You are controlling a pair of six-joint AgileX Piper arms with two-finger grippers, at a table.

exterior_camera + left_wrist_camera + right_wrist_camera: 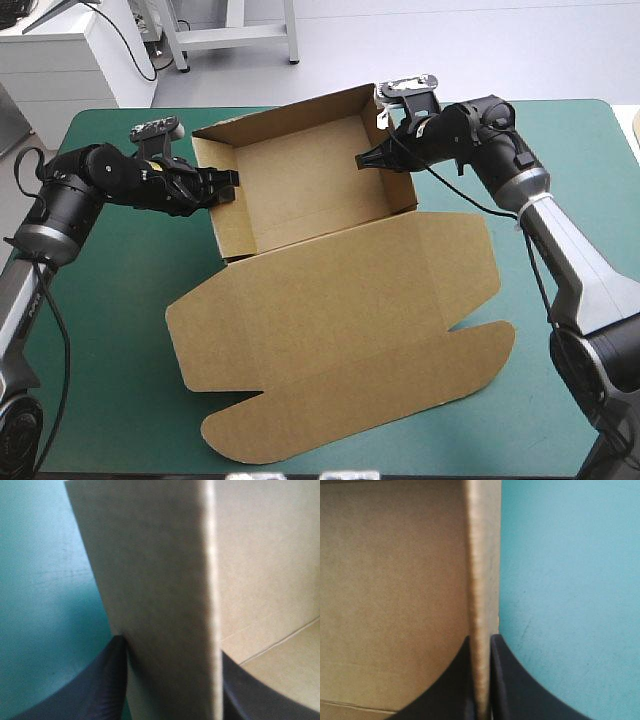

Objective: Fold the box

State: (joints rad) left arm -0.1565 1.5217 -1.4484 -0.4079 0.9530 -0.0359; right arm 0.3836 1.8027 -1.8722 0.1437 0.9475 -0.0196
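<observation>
Table (110, 300): teal-green cover, carrying the brown board.
Box (300, 185): open tray with walls raised, set from the table's centre toward 12 o'clock.
Lid (340, 340): lies flat on the cover, toward 6 o'clock.
Left claw (222, 186): closing on the tray's 9 o'clock wall.
Right claw (368, 160): clamped on the 3 o'clock wall, rim pinched between.

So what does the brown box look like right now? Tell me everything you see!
The box is plain brown board, half folded: an open tray with its walls up, sitting toward the table's far side. Its lid lies flat toward the near edge, with rounded flaps. It rests on the teal-green cover. The left pincer is closing on the left wall, the right pincer is shut on the right wall.
</observation>
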